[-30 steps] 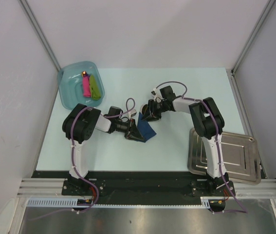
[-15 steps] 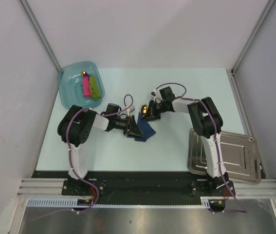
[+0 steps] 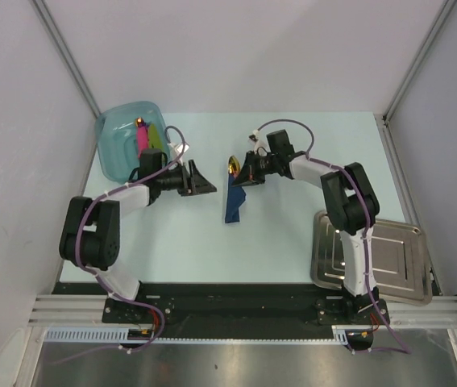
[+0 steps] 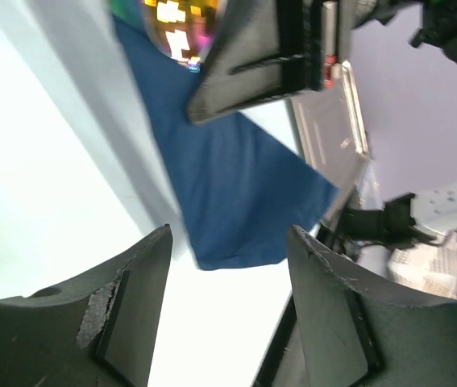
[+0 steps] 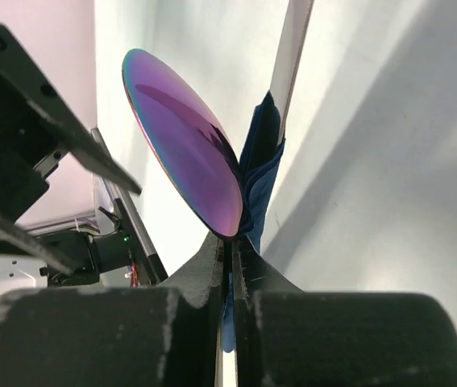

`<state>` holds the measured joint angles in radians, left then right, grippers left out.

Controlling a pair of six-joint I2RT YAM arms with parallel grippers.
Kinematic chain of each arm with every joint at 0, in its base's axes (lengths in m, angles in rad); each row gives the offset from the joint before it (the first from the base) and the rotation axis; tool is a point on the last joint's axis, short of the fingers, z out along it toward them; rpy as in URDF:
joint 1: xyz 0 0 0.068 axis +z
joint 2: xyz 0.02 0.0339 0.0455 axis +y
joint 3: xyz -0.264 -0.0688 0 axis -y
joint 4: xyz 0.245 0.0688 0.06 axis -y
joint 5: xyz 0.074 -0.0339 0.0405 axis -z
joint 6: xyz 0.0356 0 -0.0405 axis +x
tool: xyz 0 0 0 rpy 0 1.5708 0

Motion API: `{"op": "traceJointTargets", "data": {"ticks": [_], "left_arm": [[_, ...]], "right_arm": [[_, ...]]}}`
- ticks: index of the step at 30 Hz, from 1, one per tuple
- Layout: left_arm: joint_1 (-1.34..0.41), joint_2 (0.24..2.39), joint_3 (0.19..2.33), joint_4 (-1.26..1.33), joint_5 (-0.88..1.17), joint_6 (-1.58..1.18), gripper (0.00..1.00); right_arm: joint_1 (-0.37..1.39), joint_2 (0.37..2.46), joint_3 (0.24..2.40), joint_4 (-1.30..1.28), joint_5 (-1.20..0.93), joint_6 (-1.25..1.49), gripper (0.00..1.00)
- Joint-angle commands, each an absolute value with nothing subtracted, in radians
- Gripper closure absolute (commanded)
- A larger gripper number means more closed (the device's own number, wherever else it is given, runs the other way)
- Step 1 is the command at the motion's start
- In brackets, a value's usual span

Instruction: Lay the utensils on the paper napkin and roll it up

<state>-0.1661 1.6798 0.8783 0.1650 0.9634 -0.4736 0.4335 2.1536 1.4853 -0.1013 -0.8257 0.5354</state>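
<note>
My right gripper (image 3: 242,172) (image 5: 230,242) is shut on the edge of the paper napkin (image 3: 234,202) (image 5: 262,157) together with the tip of a shiny utensil (image 3: 232,167) (image 5: 184,153). That utensil is a spoon bowl, gold from above and purple up close. The dark navy napkin hangs crumpled from the jaws down to the table. My left gripper (image 3: 208,184) (image 4: 228,234) stands open to the left of the napkin (image 4: 228,185), apart from it, with nothing between its fingers (image 4: 123,310). The left wrist view also catches the spoon (image 4: 181,22) at its top edge.
A pale teal tub (image 3: 115,149) at the back left holds a pink rolled napkin and a lime-green rolled napkin, with a gold spoon bowl sticking out. A steel tray (image 3: 385,262) sits at the front right, beside the right arm's base.
My left gripper opened, let go of the napkin and drew back to the left. My right gripper shut and carried the napkin and spoon slightly toward the back.
</note>
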Motion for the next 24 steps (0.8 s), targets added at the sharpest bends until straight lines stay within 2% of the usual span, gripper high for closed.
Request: {"op": "traceJointTargets", "data": {"ticks": [1,6,14,18,20,24], "left_arm": [[-0.141,1.631,0.925,0.117,0.936,-0.356,0.35],[-0.137,1.597,0.975,0.115,1.018,-0.276,0.34],[-0.132,1.53,1.109,0.008,1.072,-0.261,0.17],[-0.132,1.39,1.098,0.161,1.032,-0.337,0.1],[-0.137,1.356,1.088,0.216,1.04,-0.347,0.0],[-0.138,1.33,1.088,0.273,1.1,-0.37,0.0]], "right_arm": [[0.428,2.085,1.535,-0.075,-0.883,0.502,1.0],[0.428,1.981,1.534,-0.038,-0.939,0.491,1.0],[0.437,1.818,1.581,-0.11,-0.991,0.379,1.0],[0.449,1.749,1.632,-0.149,-0.983,0.333,1.0],[0.454,1.73,1.654,-0.164,-0.973,0.31,1.0],[0.469,1.698,1.706,-0.204,-0.957,0.281,1.0]]}}
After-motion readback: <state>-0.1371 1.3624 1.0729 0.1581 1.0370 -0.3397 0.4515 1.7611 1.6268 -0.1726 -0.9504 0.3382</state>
